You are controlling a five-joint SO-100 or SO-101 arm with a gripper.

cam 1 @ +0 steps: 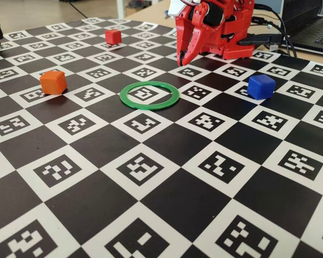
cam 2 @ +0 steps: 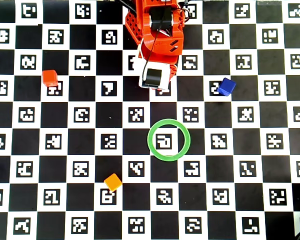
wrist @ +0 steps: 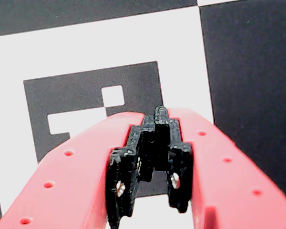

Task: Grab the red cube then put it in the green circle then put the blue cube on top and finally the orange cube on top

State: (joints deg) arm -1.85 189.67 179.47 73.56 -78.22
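**A:** Progress so far — zero, judging by the layout. Green circle (cam 2: pixel 168 139) sitting empty mid-board in the overhead view, just a marker square showing through its hole. Red cube (cam 2: pixel 50 78) way off at the far left there, level with the arm's base. Blue cube (cam 2: pixel 226 86) off to the right, orange cube (cam 2: pixel 113 182) nearer and left of the ring. All three well apart from the ring and from each other, nothing stacked.

**B:** And the gripper (cam 1: pixel 184 58)? Holding anything?

**A:** Nope. Red fingers pressed together in the fixed view, black tips meeting in the wrist view (wrist: pixel 155 143), nothing between them. Parked close to the base, tips pointing down over the checkerboard mat (cam 1: pixel 167 215), hanging above it rather than touching as far as visible. Not near any cube.

**B:** So the whole sequence left — red into the ring, blue on that, orange last.

**A:** Yep, all three placements to go. Material-wise: matte plastic cubes with rounded edges, orange looking about the same size as the rest. Ring thin, flat, smooth green plastic, lying flush on the mat. Mat itself flat printed black and white squares with coded markers. Rounded corners plus a same-sized cube on top — probably a fiddly stack.
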